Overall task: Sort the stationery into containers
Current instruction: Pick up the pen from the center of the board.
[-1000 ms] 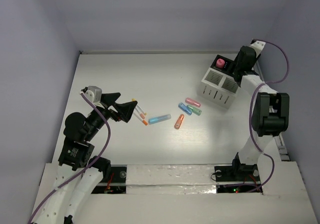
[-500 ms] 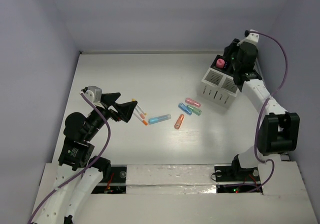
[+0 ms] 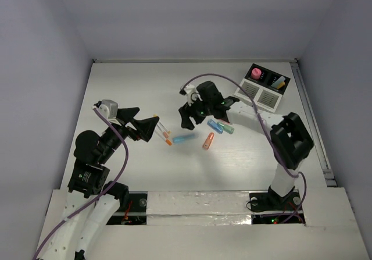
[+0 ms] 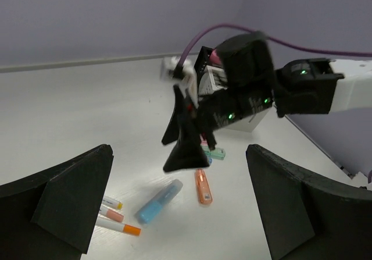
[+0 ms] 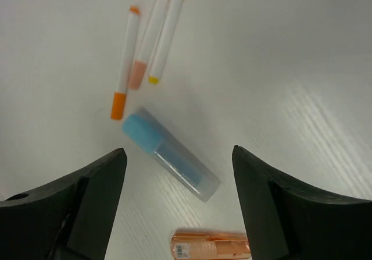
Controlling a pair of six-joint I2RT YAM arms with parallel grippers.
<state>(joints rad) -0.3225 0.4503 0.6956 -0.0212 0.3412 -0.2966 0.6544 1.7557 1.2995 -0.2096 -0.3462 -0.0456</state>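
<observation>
My right arm is folded at the elbow and reaches left across the table point(image 3: 133, 85). Its wrist tips down over the loose pieces in the middle. The right gripper point(image 5: 177, 153) hangs with its two black wedge-shaped fingers spread apart and nothing between them. Directly below it lies a blue capsule point(image 4: 158, 200) with an opaque pastel cap and a clear frosted body.

Just left of the blue capsule lie three thin white sticks point(image 5: 145, 45) side by side, tipped orange, peach and yellow. A glossy orange capsule point(image 4: 202, 186) lies on the near side. Just right of the gripper, a green capsule point(image 3: 228, 128) sits in a small cluster of capsules.

My left arm is bent up from its base and leans toward the sticks. The left gripper point(image 3: 156, 130) is spread wide and empty.

The white slatted organizer point(image 3: 258, 97) stands at the far right. In the black section at its back are a stubby pink cylinder point(image 3: 255, 72) and a yellow piece point(image 3: 279, 81). The tabletop is matte white with a faint grain.
</observation>
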